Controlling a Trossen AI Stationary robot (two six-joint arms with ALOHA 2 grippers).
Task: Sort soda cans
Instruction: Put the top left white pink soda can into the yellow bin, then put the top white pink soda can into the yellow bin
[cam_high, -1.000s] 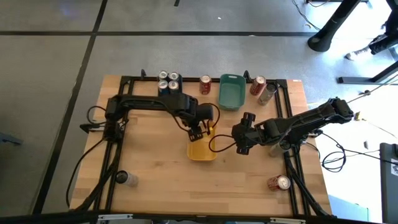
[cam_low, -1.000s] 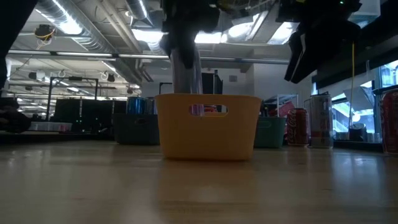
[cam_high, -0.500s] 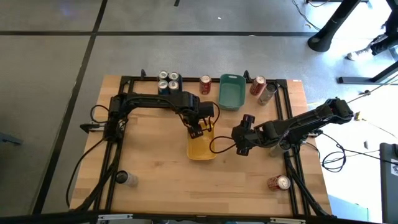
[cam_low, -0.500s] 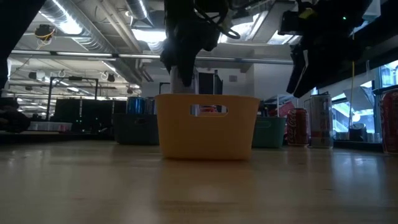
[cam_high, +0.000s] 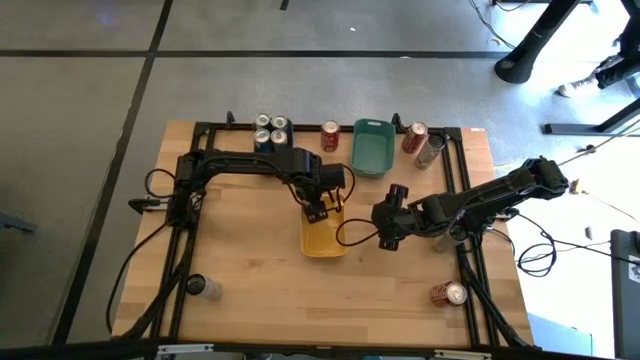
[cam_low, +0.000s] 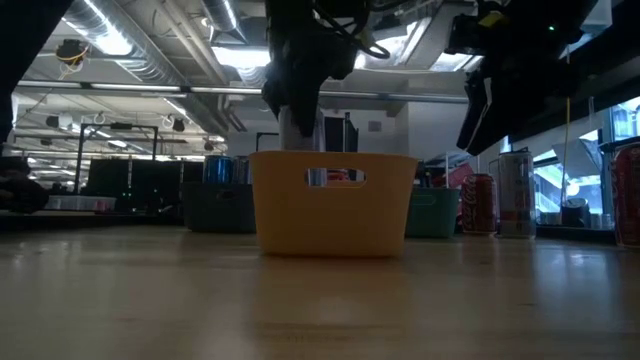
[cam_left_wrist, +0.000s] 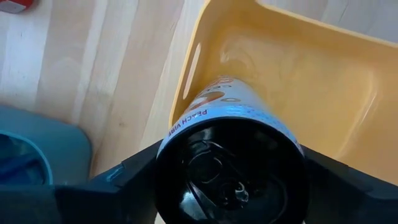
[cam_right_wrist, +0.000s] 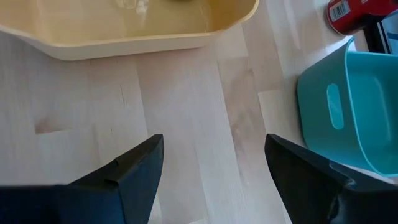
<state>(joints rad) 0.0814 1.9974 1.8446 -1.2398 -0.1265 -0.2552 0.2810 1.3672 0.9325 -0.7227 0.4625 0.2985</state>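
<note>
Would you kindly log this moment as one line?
left tool: holding can over yellow bin | right tool: open, empty, above table beside bin | step: drop pending

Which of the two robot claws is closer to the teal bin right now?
Right. The left gripper hangs over the yellow bin, holding a can, a gap away from the teal bin. The right gripper hovers empty over bare table, closer to it.
</note>
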